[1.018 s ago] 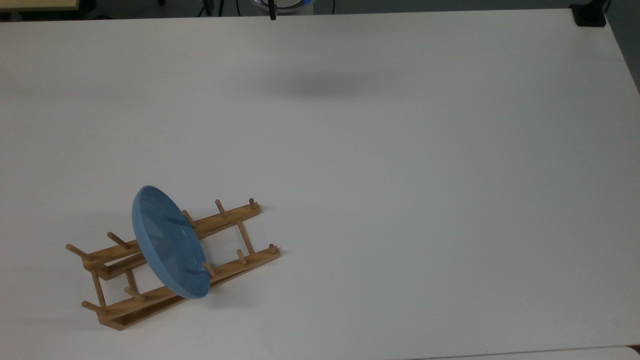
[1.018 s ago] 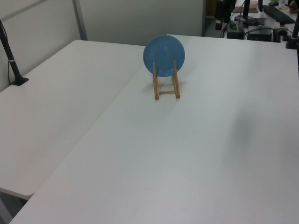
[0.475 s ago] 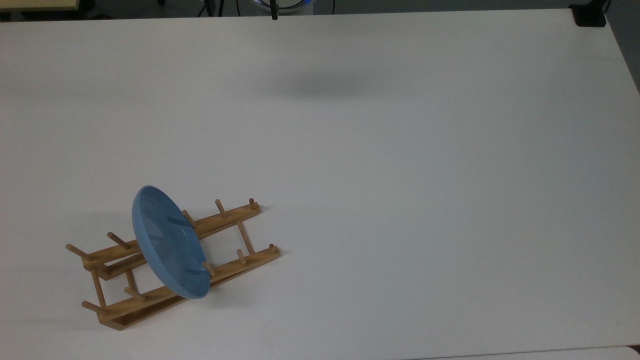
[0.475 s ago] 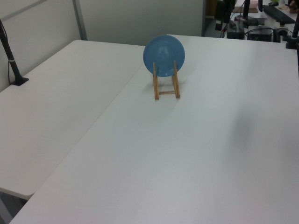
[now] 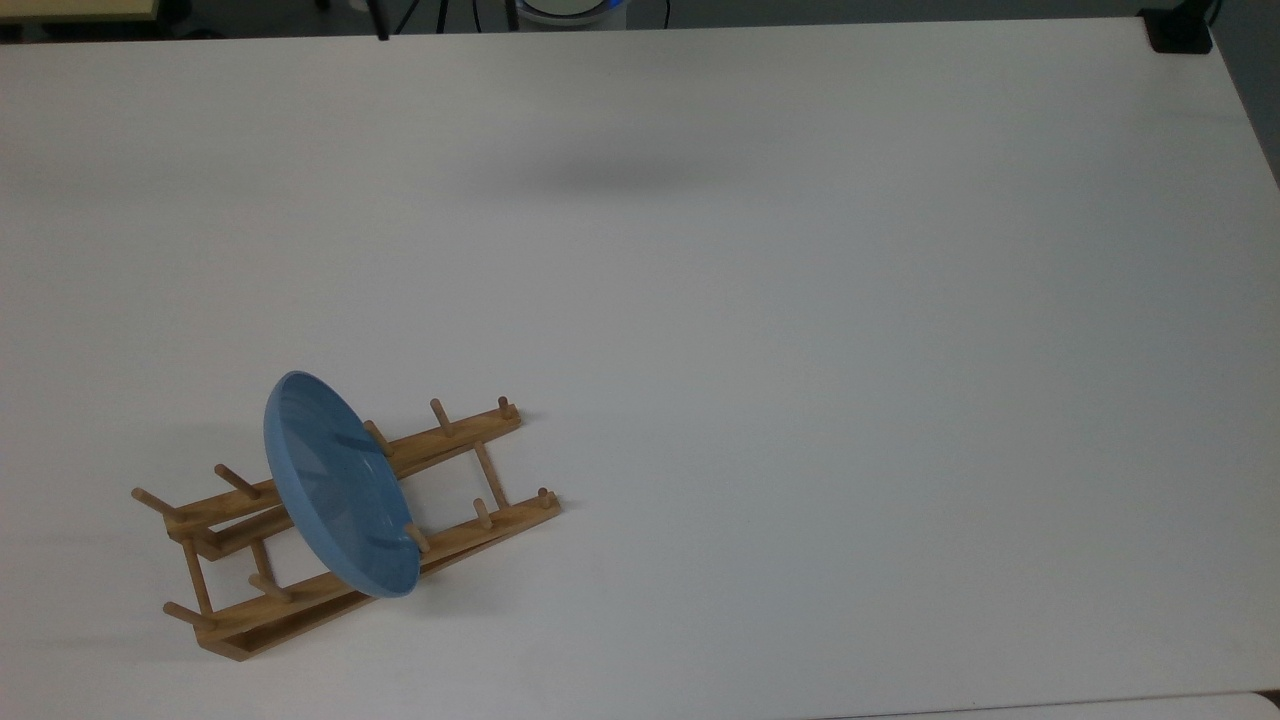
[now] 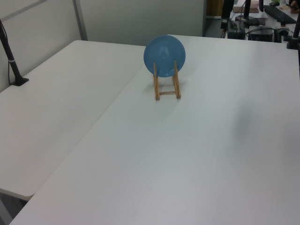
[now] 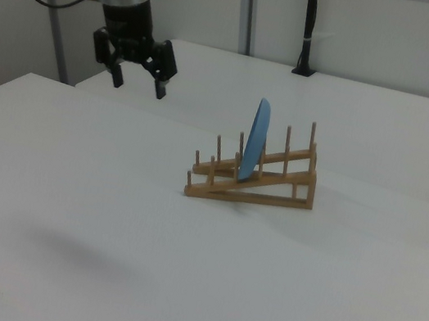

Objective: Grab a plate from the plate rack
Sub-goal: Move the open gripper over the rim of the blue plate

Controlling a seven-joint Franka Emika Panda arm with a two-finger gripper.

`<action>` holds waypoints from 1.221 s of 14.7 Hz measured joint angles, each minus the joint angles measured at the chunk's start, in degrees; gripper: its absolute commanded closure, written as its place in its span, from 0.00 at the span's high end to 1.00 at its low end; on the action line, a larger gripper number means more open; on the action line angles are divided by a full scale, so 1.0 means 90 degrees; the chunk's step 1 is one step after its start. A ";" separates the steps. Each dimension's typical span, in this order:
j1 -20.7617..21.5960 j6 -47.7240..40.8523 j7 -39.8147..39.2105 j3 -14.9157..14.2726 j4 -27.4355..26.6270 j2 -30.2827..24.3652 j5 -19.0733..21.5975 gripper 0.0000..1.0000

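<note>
While the round light-blue plate (image 7: 256, 139) stands on edge between pegs of the light-brown wooden plate rack (image 7: 264, 187), the black two-finger gripper (image 7: 137, 83) hangs well apart, fingers spread, empty.

No text, label, brand, number or sign can be read anywhere in the views.
</note>
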 measured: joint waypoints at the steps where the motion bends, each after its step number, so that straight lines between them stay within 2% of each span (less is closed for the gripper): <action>1: -0.0016 0.0269 -0.0001 -0.0001 -0.0009 0.0039 -0.0087 1.00; 3: -0.0042 0.1143 0.0200 -0.0019 -0.0027 0.0190 -0.0167 1.00; 5: -0.0095 0.2113 0.0763 -0.0048 -0.0044 0.0451 -0.0272 1.00; 10: -0.0105 0.4217 0.2716 -0.0062 -0.0068 0.1466 -0.1493 0.99; 14: -0.0101 0.5000 0.4251 -0.0061 -0.0053 0.2044 -0.2690 0.92; 18: -0.0110 0.5132 0.5155 -0.0098 -0.0039 0.2229 -0.3396 0.90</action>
